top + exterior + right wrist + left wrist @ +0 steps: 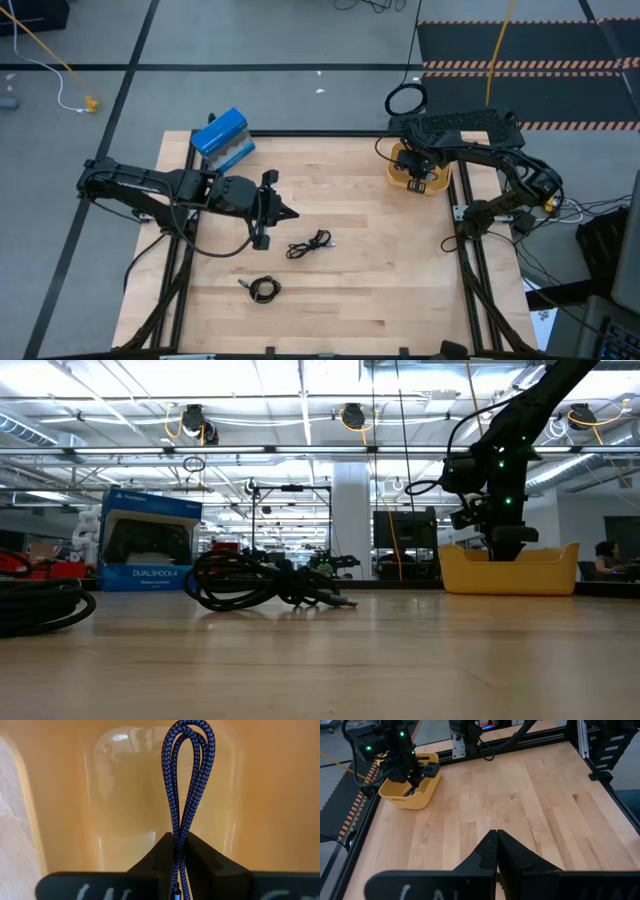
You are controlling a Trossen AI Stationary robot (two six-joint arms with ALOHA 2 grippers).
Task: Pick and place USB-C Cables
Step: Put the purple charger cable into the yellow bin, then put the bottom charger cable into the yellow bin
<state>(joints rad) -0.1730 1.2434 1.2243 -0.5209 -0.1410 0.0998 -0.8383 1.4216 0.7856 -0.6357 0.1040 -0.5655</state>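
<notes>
Here the right gripper (176,851) pinches the looped bluish-purple braided cable (186,780) inside the yellow plastic bin (418,180); two black coiled cables (309,244) lie on the pale wooden tabletop (380,270); left gripper (497,840) pressed together mid-table.

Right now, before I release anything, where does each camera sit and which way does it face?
High view: overhead, angled down; both arms, yellow bin, two black cables on the table.
Low view: table height, facing the room; right arm over the bin.
Left wrist view: on the left arm, looking across the table; left gripper shut, empty.
Right wrist view: inside the bin; right gripper pinching the bluish-purple cable.
Shared: high, low and left wrist views all show the bin.
</notes>
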